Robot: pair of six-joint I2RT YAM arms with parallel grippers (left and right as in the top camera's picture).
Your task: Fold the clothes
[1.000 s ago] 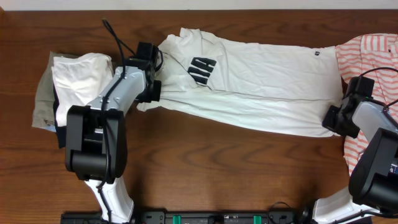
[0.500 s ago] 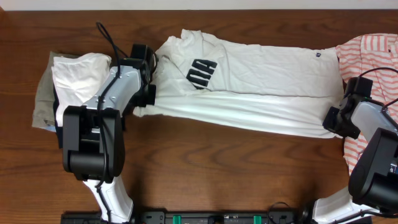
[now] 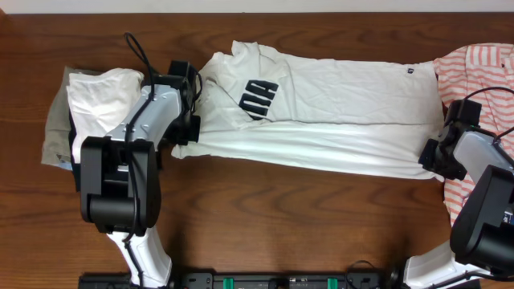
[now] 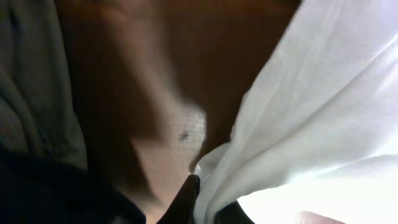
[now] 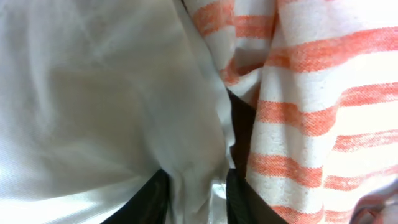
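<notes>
White, soft T-shirt (image 3: 337,112) lies stretched long on the wood table (image 3: 281,217), its near edge folded over. The left gripper (image 4: 208,205) pinches its left end; the right gripper (image 5: 196,196) has fingers apart around its bunched right end. Bare wood borders its near edge.

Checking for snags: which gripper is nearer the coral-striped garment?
Right. The right gripper is beside the left edge of the striped garment, at a lower corner of the white T-shirt; the left gripper is far across the table, at the shirt's opposite end.
</notes>
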